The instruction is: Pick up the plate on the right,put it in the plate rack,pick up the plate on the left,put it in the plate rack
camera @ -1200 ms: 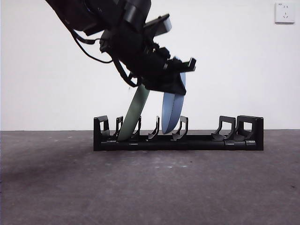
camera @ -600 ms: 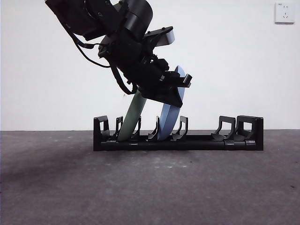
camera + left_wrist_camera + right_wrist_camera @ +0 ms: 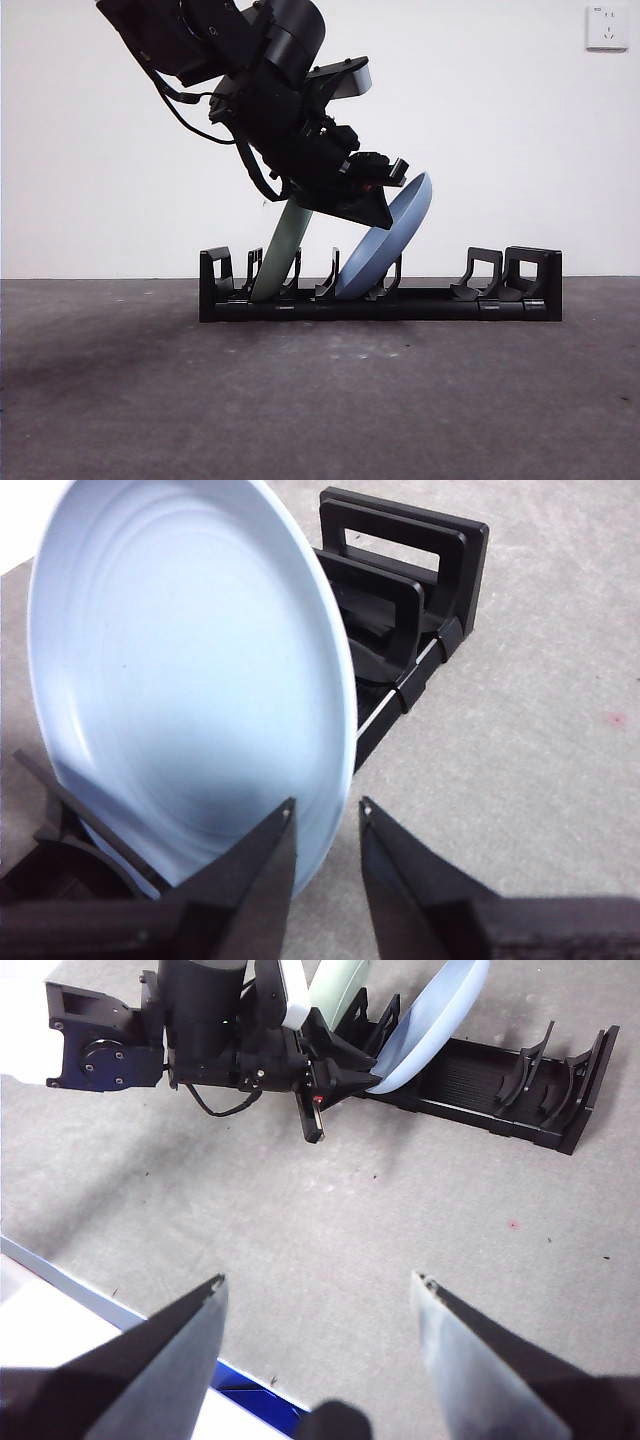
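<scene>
Since half a second ago the blue plate [image 3: 392,238] has tipped over from nearly upright to a strong lean toward the empty end of the plate rack [image 3: 380,290], its lower edge seated in a slot near the rack's middle and its upper rim now clear of the left tool [image 3: 385,185]. That tool hangs just above and beside the plate's rim; in the left wrist view its two jaws stand a little apart, with the plate's edge [image 3: 190,680] showing between them but not pinched, so it grips nothing. A pale green plate [image 3: 285,245] stands in a slot nearer the other end of the rack, leaning the same way but far less, partly hidden behind the arm. The rack lies long and low on the grey counter [image 3: 320,400], its remaining prongs at the far end holding nothing. The right tool [image 3: 318,1285] waits well away from the rack above bare counter, its jaws wide apart. A white wall socket [image 3: 607,27] sits high on the wall.
</scene>
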`<action>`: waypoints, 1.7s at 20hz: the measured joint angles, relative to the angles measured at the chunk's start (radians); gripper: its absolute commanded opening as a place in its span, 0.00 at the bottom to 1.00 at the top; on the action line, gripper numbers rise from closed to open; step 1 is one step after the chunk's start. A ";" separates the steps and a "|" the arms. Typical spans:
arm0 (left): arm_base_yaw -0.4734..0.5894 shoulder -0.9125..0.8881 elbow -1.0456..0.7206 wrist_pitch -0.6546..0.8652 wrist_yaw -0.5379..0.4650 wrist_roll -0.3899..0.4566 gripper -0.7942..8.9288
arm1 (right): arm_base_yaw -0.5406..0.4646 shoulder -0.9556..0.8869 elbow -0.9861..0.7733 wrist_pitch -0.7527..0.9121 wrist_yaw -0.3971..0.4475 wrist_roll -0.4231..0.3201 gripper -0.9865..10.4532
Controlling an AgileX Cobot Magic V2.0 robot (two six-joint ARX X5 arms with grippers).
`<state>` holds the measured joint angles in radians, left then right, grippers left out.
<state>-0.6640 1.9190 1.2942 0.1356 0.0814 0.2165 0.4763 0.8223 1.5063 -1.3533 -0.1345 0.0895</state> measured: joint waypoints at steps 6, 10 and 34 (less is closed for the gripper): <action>-0.020 -0.001 0.000 0.007 0.002 -0.016 0.25 | 0.000 0.000 0.000 0.000 0.000 -0.003 0.36; -0.021 -0.049 0.000 -0.064 0.001 -0.020 0.25 | 0.000 0.000 0.000 0.000 0.000 -0.004 0.36; -0.022 -1.122 0.000 -1.107 0.053 -0.146 0.24 | 0.000 0.000 0.000 0.000 -0.004 -0.060 0.36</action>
<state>-0.6857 0.7975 1.2942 -0.9710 0.1349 0.0704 0.4763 0.8223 1.5063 -1.3533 -0.1383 0.0292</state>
